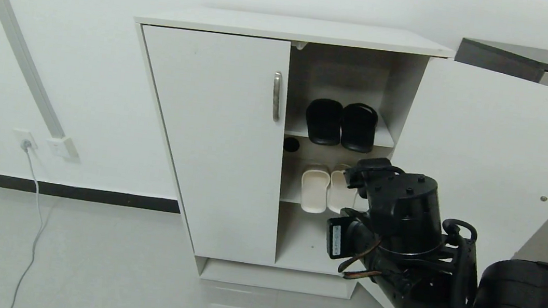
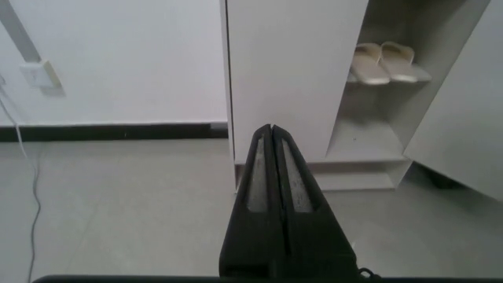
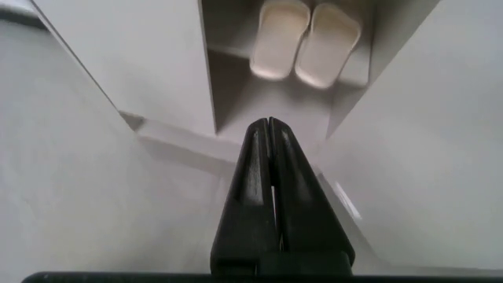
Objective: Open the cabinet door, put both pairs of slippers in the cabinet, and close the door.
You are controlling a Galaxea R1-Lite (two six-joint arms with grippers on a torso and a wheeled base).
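Both pairs in: black rubber slippers at upper shelf front edge, cream foam slippers on mid shelf. White flat-panel R door wide open; prob. light, stiff, free-swinging, so push near free edge. L gripper & R gripper pinched together, empty.

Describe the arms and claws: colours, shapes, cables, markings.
The right arm is black, with a drum-shaped joint housing studded with bolts, looping black cables, thin brown wires and a white label. The left claw and right claw are black, long and flat, tapering to a tip.
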